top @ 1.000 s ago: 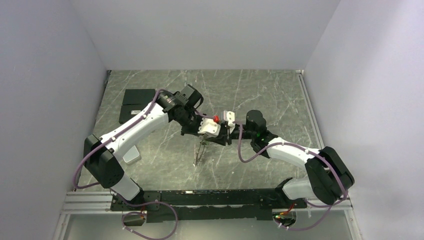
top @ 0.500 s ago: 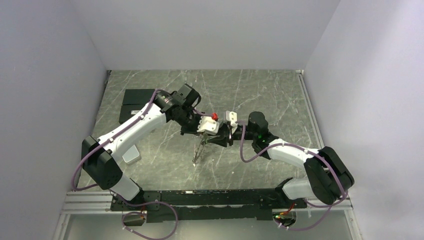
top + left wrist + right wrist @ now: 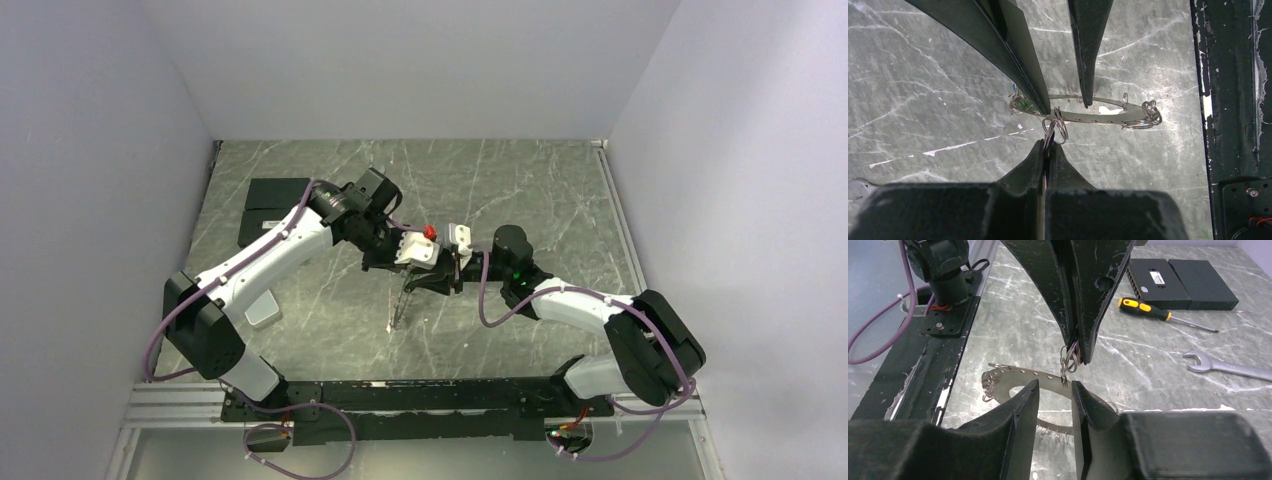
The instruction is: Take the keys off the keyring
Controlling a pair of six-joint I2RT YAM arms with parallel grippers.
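My right tool (image 3: 1055,387) has just slid in astride the keyring (image 3: 1018,374), pinching or not I can't tell, while my left tool (image 3: 1048,145) stays clamped on split rings (image 3: 1058,131) at its rim, braced for pulling.

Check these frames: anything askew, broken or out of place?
Nothing damaged or spilled. The left end effector pinches small split rings hooked to the keyring. Only strays: a screwdriver and open-end wrench lying loose on the table, apart from the work.

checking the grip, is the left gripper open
No, the left gripper is pinched shut on a small split ring at the keyring.
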